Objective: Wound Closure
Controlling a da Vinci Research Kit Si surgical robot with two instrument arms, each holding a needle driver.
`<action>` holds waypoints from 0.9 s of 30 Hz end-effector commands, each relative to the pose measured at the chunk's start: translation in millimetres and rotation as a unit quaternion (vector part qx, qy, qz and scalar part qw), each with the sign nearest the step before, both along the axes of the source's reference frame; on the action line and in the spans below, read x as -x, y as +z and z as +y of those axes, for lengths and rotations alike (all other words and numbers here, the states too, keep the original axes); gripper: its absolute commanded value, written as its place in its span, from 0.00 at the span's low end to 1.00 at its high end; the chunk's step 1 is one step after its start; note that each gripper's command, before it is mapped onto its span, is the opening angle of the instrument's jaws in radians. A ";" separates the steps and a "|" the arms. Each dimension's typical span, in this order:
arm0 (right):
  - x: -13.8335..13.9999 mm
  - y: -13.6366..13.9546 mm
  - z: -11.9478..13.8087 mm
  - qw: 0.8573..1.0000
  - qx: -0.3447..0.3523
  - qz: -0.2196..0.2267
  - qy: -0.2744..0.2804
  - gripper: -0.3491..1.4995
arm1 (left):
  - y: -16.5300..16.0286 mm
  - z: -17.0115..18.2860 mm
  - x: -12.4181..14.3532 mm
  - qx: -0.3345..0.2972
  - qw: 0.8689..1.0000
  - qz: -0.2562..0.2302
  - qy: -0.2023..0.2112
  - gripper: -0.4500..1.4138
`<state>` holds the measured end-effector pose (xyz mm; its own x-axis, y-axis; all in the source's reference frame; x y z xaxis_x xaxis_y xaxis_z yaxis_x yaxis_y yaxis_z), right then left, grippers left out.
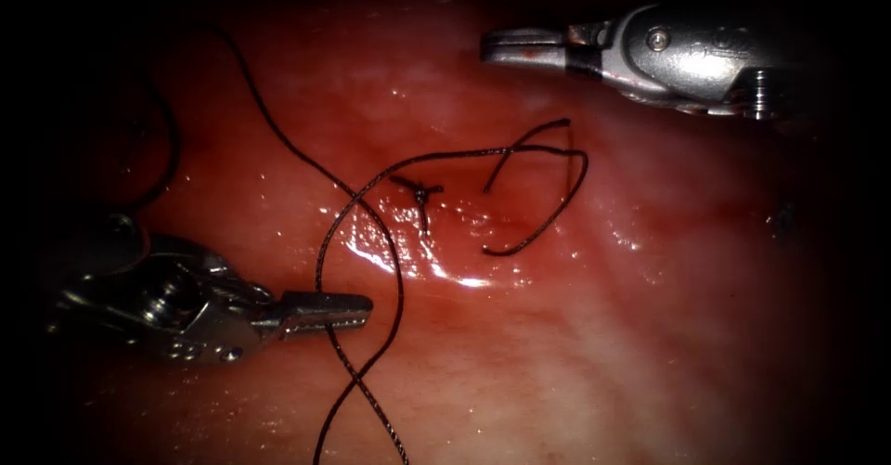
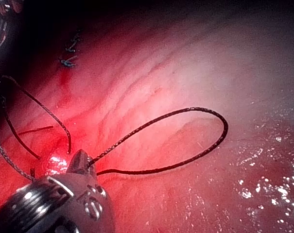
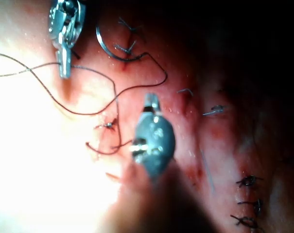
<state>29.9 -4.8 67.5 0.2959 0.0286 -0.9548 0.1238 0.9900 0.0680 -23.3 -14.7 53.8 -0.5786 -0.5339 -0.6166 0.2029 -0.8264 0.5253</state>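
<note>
Glistening pink-red pork tissue (image 1: 575, 354) fills the background. The left steel pincer (image 1: 357, 309) is closed on the dark braided thread (image 1: 399, 270), which loops toward a small knot (image 1: 422, 190). The right steel pincer (image 1: 492, 47) hovers closed, empty. A curved needle (image 3: 108, 51) lies on the tissue.

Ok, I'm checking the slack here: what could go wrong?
The left tool's fingers hold the thread, whose loose loops cross near the knot: a pull could snag them. The needle lies loose on the tissue, in neither tool: dragged thread could shift it. The right tool holds nothing.
</note>
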 end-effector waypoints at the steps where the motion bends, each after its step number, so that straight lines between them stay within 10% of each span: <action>1: -0.6 2.7 0.5 1.000 -0.004 0.002 -0.016 0.00 | 0.4 0.2 0.5 -0.002 1.000 0.000 -0.002 0.00; 8: 0.2 7.5 -4.0 0.996 -0.027 -0.022 -0.086 0.00 | 0.7 3.5 0.2 -0.025 0.999 -0.006 -0.026 0.00; 17: -0.7 4.0 -5.9 0.996 -0.050 0.018 -0.070 0.00 | 7.6 3.7 1.7 -0.033 0.998 0.005 -0.044 0.00; 27: -2.1 2.6 -7.5 0.997 -0.056 0.024 -0.040 0.00 | 7.5 3.0 4.2 -0.041 0.998 -0.004 -0.037 0.00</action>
<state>31.3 -12.3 69.8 0.2547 0.1149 -0.9602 0.2030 0.9644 0.1693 -27.1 -11.7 60.8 -0.6110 -0.4373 -0.6599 0.1355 -0.8791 0.4570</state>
